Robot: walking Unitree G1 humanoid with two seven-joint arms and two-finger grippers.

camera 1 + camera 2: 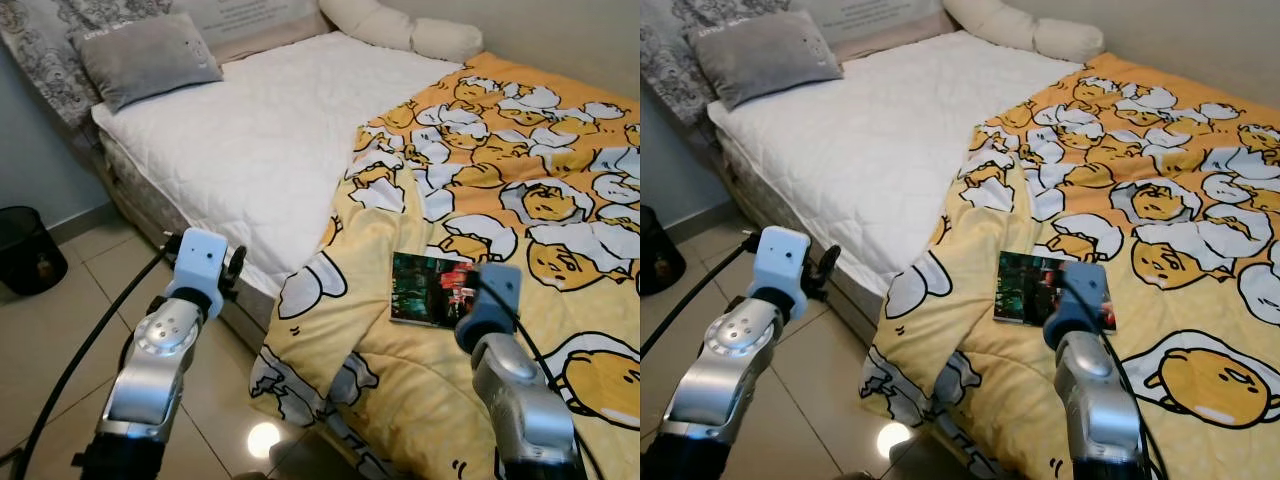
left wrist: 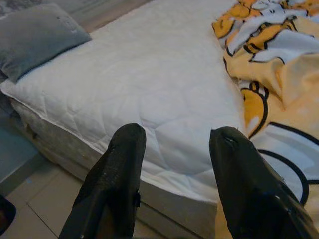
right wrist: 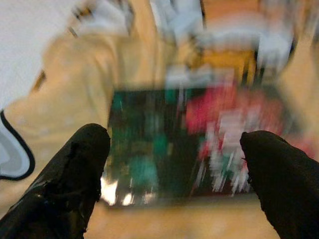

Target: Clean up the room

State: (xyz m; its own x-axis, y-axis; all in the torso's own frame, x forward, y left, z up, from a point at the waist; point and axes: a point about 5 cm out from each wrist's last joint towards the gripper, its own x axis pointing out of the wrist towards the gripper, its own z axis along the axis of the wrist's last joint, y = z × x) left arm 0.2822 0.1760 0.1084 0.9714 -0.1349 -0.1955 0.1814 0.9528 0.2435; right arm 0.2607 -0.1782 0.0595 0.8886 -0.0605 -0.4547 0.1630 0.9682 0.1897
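— The right gripper [image 3: 172, 164] first: what are its fingers doing?
— Spread wide. In the right wrist view the two black fingers [image 3: 65, 184] stand far apart with the book [image 3: 184, 144] lying between them, though nothing shows them touching it. That picture is smeared, so the cover is only dark green and red patches.

— And from the head?
— In the left eye view the book [image 1: 432, 290] lies flat on the yellow cartoon-egg blanket [image 1: 520, 170], near the bed's near edge on the right. The right arm [image 1: 520, 400] reaches up to it, its blue wrist block covering the book's right end. The blanket spills over the mattress edge toward the tiled floor [image 1: 60, 330].

— The right eye view?
— Same scene. The bare white mattress [image 1: 880, 130] takes up the left half of the bed, a grey pillow [image 1: 765, 55] sits at its far left corner, and a long white bolster [image 1: 1025, 30] lies along the far end.

— The other arm?
— The left gripper [image 2: 174, 174] hangs beside the bed over the floor. The left wrist view shows its two fingers parted and empty, pointing at the mattress edge. A black bin [image 1: 28, 250] stands on the tiles at far left.
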